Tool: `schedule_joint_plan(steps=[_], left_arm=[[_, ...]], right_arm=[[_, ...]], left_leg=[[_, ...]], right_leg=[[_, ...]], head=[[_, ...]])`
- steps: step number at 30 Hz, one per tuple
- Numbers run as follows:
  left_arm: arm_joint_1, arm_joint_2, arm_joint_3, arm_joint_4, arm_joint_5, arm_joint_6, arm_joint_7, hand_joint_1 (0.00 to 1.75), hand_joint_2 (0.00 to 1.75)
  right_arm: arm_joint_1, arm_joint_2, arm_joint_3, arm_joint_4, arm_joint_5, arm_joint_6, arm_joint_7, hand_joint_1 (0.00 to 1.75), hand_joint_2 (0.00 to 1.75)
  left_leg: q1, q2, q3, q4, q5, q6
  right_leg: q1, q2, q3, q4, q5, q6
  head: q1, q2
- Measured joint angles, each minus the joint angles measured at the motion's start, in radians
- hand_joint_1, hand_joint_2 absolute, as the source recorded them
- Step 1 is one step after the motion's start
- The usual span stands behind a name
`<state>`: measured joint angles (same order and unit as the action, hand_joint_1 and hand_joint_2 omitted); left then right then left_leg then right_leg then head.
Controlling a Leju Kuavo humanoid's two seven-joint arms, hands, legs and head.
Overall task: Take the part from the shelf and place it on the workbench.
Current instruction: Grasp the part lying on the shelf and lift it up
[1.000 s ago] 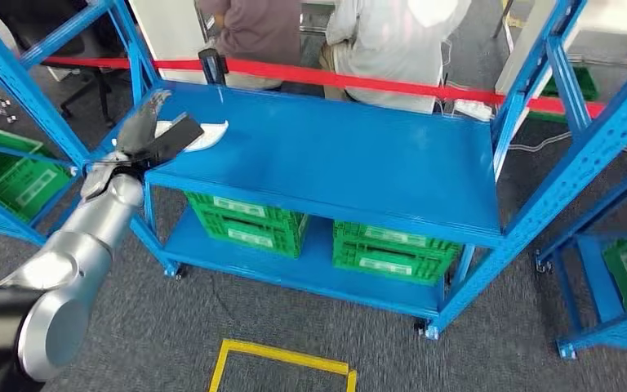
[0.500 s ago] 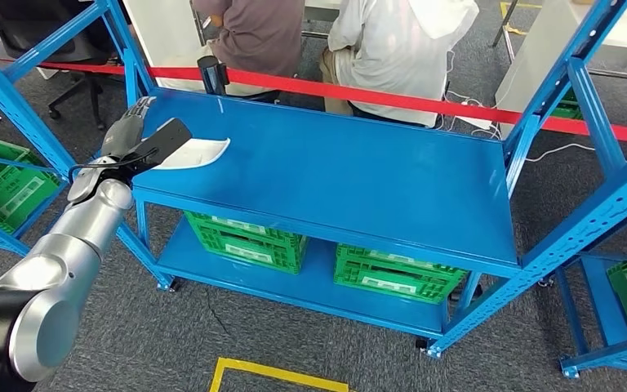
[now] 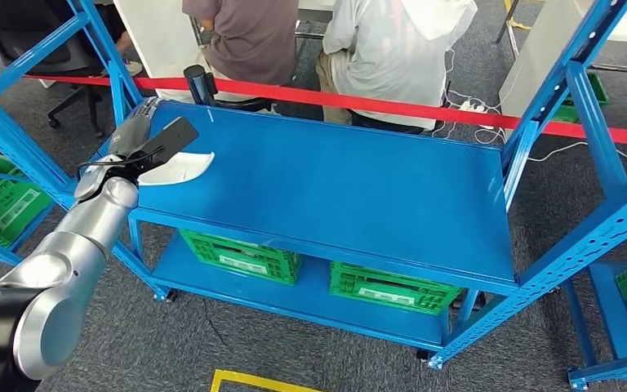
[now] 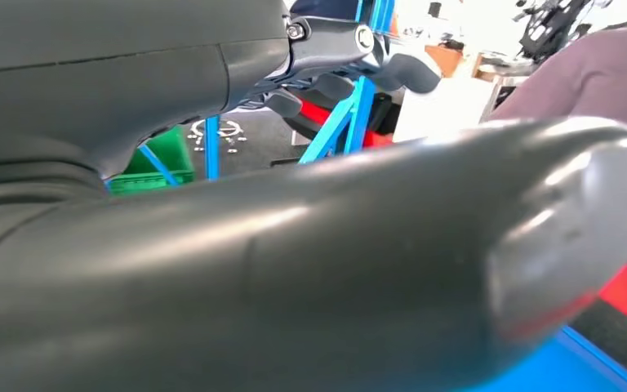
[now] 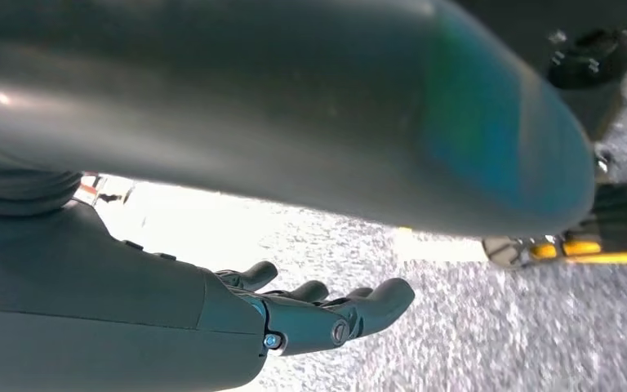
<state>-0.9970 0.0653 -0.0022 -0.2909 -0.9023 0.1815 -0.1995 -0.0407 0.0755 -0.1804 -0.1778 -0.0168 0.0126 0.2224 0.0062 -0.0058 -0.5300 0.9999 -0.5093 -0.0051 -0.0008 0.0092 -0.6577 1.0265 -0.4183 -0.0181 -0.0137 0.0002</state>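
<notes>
Head view showed the left hand open and empty beside the white part lying at the counter's near left corner. Right wrist view showed the right hand open, fingers apart, holding nothing.

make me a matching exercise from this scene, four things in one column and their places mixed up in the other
Things:
1. white curved plastic part
2. green slotted plastic crates
3. red barrier tape
4. right hand

Places:
A. lower level of the blue metal workbench
B. hanging over grey carpet, holding nothing
C. stretched behind the workbench
D. lying at the workbench top's left end

Pairs: 1-D, 2-A, 3-C, 4-B
</notes>
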Motion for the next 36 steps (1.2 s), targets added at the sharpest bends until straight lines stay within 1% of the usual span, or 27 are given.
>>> schedule_joint_plan(steps=[2, 5, 9, 12, 18, 23, 25, 26, 27, 28, 29, 30, 31, 32, 33, 34, 35, 36], left_arm=[[-0.001, 0.002, -0.001, 0.000, -0.001, -0.004, 0.002, 0.00, 0.00], [-0.002, 0.003, -0.003, 0.000, -0.005, -0.008, 0.006, 0.00, 0.00], [-0.002, 0.004, -0.008, 0.000, -0.012, -0.015, 0.015, 0.00, 0.00], [-0.001, 0.006, -0.012, 0.001, -0.020, -0.022, 0.022, 0.00, 0.00], [0.003, 0.017, -0.022, 0.006, -0.039, -0.034, 0.046, 0.00, 0.00], [0.004, 0.024, -0.026, 0.009, -0.042, -0.037, 0.058, 0.00, 0.00], [0.004, 0.026, -0.026, 0.010, -0.042, -0.036, 0.060, 0.00, 0.00], [0.004, 0.027, -0.026, 0.010, -0.042, -0.036, 0.061, 0.00, 0.00], [0.003, 0.027, -0.026, 0.010, -0.042, -0.036, 0.060, 0.00, 0.00], [0.003, 0.027, -0.026, 0.009, -0.042, -0.036, 0.060, 0.00, 0.00], [0.003, 0.027, -0.026, 0.009, -0.042, -0.036, 0.058, 0.00, 0.00], [0.003, 0.027, -0.027, 0.009, -0.042, -0.036, 0.057, 0.00, 0.00], [0.005, 0.027, -0.027, 0.010, -0.042, -0.036, 0.054, 0.00, 0.00], [0.008, 0.027, -0.027, 0.010, -0.042, -0.036, 0.053, 0.00, 0.00], [0.012, 0.028, -0.027, 0.011, -0.042, -0.036, 0.051, 0.00, 0.00], [0.016, 0.028, -0.027, 0.012, -0.042, -0.036, 0.048, 0.00, 0.00], [0.018, 0.028, -0.027, 0.012, -0.042, -0.036, 0.046, 0.00, 0.00], [0.019, 0.028, -0.027, 0.012, -0.042, -0.036, 0.044, 0.00, 0.00]], right_arm=[[0.000, 0.000, 0.000, 0.000, 0.000, -0.001, 0.000, 0.00, 0.00], [-0.001, 0.001, 0.000, 0.000, 0.000, -0.001, 0.001, 0.00, 0.00], [-0.001, 0.002, 0.000, 0.000, 0.001, -0.001, 0.001, 0.00, 0.00], [-0.001, 0.002, 0.000, 0.000, 0.002, -0.001, 0.001, 0.00, 0.00], [-0.001, 0.002, 0.000, 0.000, 0.002, 0.000, 0.003, 0.00, 0.00], [-0.001, 0.004, 0.000, 0.000, 0.003, -0.001, 0.002, 0.00, 0.00], [-0.001, 0.004, 0.000, 0.000, 0.003, -0.001, 0.002, 0.00, 0.00], [-0.001, 0.004, 0.000, 0.000, 0.003, -0.001, 0.002, 0.00, 0.00], [-0.001, 0.004, 0.000, 0.000, 0.003, -0.001, 0.002, 0.00, 0.00], [-0.001, 0.004, 0.000, 0.000, 0.003, -0.002, 0.002, 0.00, 0.00], [-0.002, 0.004, 0.000, 0.000, 0.003, -0.002, 0.002, 0.00, 0.00], [-0.001, 0.003, 0.000, 0.000, 0.003, -0.002, 0.002, 0.00, 0.00], [-0.001, 0.003, 0.000, 0.000, 0.003, -0.002, 0.002, 0.00, 0.00], [0.000, 0.003, 0.000, 0.000, 0.004, -0.001, 0.002, 0.00, 0.00], [0.001, 0.003, 0.000, 0.000, 0.004, -0.001, 0.002, 0.00, 0.00], [0.001, 0.003, 0.000, 0.000, 0.005, -0.001, 0.002, 0.00, 0.00], [0.002, 0.003, 0.000, 0.000, 0.006, -0.001, 0.002, 0.00, 0.00], [0.001, 0.003, 0.000, 0.000, 0.006, -0.001, 0.002, 0.00, 0.00]], left_leg=[[0.000, 0.001, 0.006, -0.008, -0.001, -0.002], [0.000, 0.002, 0.011, -0.015, -0.002, -0.006], [0.001, 0.002, 0.011, -0.018, -0.001, -0.021], [0.001, 0.002, 0.011, -0.018, 0.000, -0.024], [0.000, 0.001, 0.013, -0.014, 0.000, -0.024], [-0.004, 0.001, 0.010, -0.004, -0.004, -0.015], [-0.005, 0.001, 0.007, -0.001, -0.004, -0.011], [-0.004, 0.001, 0.008, -0.004, -0.002, -0.007], [-0.001, 0.003, 0.011, -0.010, 0.003, -0.002], [0.003, 0.004, 0.015, -0.017, 0.008, 0.002], [0.007, 0.005, 0.019, -0.024, 0.013, 0.005], [0.009, 0.007, 0.021, -0.026, 0.015, 0.007], [0.010, 0.008, 0.021, -0.027, 0.015, 0.008], [0.011, 0.008, 0.021, -0.026, 0.014, 0.008], [0.012, 0.008, 0.021, -0.025, 0.012, 0.007], [0.015, 0.007, 0.022, -0.023, 0.009, 0.004], [0.019, 0.006, 0.023, -0.020, 0.005, -0.001], [0.023, 0.005, 0.025, -0.014, -0.001, -0.007]], right_leg=[[0.000, 0.003, 0.001, 0.000, -0.003, -0.005], [0.001, 0.003, 0.002, 0.000, -0.006, -0.009], [0.002, 0.002, 0.003, 0.002, -0.007, -0.011], [0.002, 0.002, 0.004, 0.002, -0.006, -0.012], [0.000, 0.001, 0.009, 0.001, -0.005, -0.010], [-0.004, 0.000, 0.010, 0.000, -0.002, -0.004], [-0.005, 0.000, 0.010, -0.002, 0.001, 0.001], [-0.004, 0.000, 0.012, -0.004, 0.002, 0.005], [-0.004, 0.000, 0.012, -0.003, 0.002, 0.009], [-0.003, -0.001, 0.007, 0.007, -0.005, 0.013], [-0.003, -0.001, -0.007, 0.036, -0.022, 0.018], [-0.005, -0.002, -0.032, 0.086, -0.049, 0.023], [-0.007, -0.003, -0.064, 0.152, -0.079, 0.028], [-0.012, -0.003, -0.096, 0.217, -0.103, 0.033], [-0.016, -0.004, -0.119, 0.259, -0.112, 0.037], [-0.019, -0.004, -0.124, 0.266, -0.103, 0.041], [-0.023, -0.005, -0.109, 0.231, -0.076, 0.045], [-0.026, -0.006, -0.078, 0.165, -0.041, 0.049]], head=[[0.000, 0.000], [0.000, 0.000], [0.000, 0.000], [0.000, 0.000], [0.001, 0.000], [0.000, 0.000], [0.000, 0.000], [0.000, 0.000], [0.000, 0.000], [0.001, 0.000], [0.003, 0.000], [0.006, 0.000], [0.008, 0.000], [0.009, 0.000], [0.009, 0.000], [0.009, 0.000], [0.010, 0.000], [0.010, 0.000]])
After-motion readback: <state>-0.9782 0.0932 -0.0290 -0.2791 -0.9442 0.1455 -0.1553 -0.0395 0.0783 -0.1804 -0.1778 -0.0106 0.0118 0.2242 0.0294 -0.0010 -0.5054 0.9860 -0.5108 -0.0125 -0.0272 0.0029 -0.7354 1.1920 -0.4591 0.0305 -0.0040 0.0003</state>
